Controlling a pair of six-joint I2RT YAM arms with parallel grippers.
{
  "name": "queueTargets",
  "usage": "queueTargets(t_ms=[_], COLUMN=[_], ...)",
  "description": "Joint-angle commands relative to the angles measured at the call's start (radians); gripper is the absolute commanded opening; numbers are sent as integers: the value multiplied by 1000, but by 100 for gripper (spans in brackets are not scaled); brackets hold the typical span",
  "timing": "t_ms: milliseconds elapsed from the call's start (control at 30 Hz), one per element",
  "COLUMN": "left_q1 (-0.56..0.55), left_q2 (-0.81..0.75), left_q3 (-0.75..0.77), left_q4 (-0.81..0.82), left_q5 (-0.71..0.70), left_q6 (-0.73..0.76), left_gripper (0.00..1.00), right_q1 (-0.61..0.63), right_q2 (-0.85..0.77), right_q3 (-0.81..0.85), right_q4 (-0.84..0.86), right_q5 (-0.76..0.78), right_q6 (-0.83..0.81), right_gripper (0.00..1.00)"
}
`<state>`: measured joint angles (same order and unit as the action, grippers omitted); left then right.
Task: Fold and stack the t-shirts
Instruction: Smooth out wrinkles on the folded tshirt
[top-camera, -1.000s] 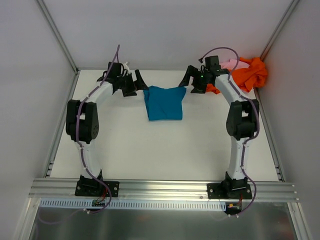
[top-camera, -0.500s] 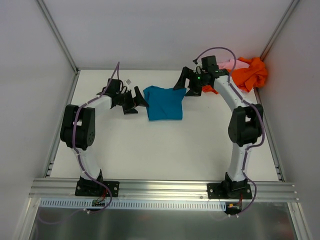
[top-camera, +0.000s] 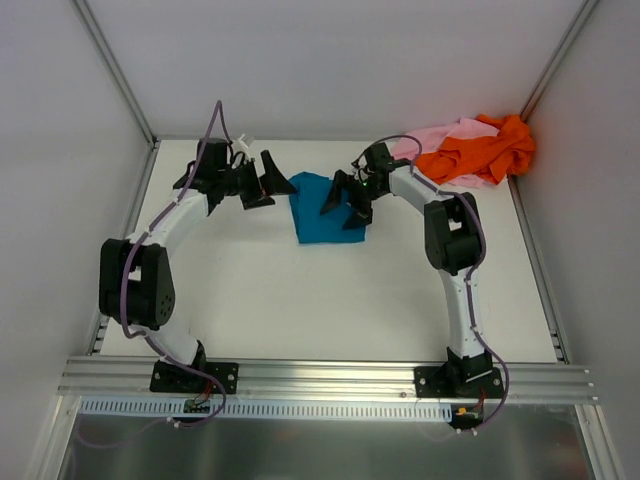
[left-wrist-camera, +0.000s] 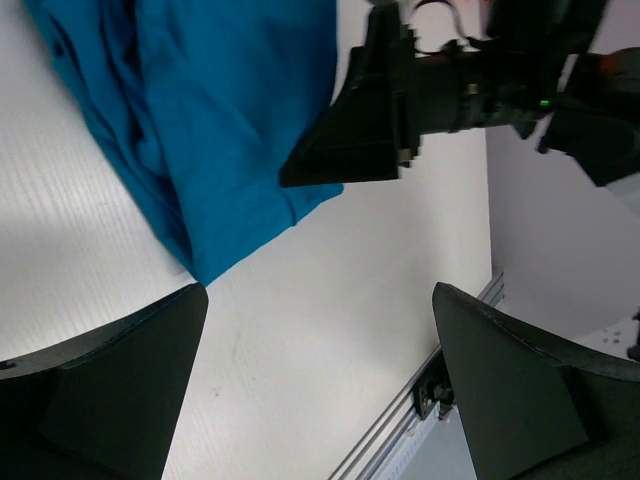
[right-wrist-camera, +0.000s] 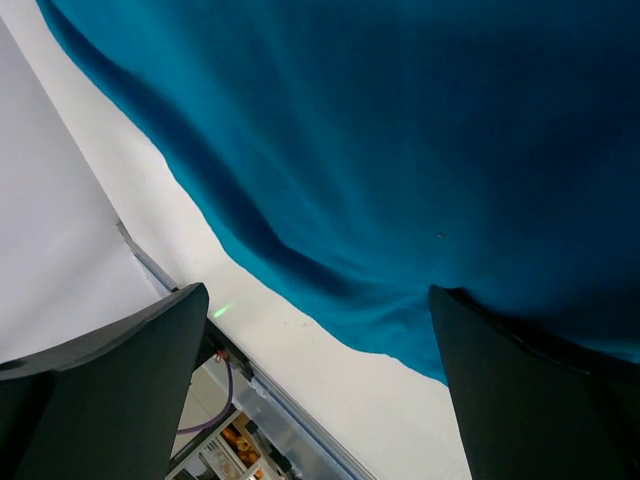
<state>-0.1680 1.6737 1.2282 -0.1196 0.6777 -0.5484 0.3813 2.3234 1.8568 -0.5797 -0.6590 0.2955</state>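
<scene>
At 12 o'clock on the tabletop (top-camera: 300, 300) lay teal shirt (top-camera: 315, 215); left jaws beside it, right jaws over it, both apart; orange shirt (top-camera: 480, 150), pink shirt (top-camera: 435, 138) at 2 o'clock.

A flat white table (top-camera: 300, 300) is seen from above. It is closed in by 3 pale grey walls (top-camera: 330, 60). 2 thin metal bars (top-camera: 115, 70) are set in the back corners. A long silver rail (top-camera: 330, 375) is laid along the near edge, with a white toothed strip (top-camera: 320, 408) just below it. A shiny metal sheet (top-camera: 320, 450) is seen at the very bottom.
</scene>
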Motion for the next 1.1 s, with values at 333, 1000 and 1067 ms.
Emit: queueTargets(t_ms=[333,1000,1067], left_q1=[56,62,62], left_q2=[-189,-163,-144], left_q3=[139,-111,-116], left_q4=[-178,37,52], left_q5=[28,134,147], left_q6=[71,-11,-18], left_gripper=[99,99,99], right_q1=[-65,28,34], right_q2=[-202,-418,-403], right_q3=[-136,-142,-153], right_q4=[-66,-174,-174], right_q5=[404,335,335], right_q6=[-136,-101,-102], right_gripper=[100,99,99])
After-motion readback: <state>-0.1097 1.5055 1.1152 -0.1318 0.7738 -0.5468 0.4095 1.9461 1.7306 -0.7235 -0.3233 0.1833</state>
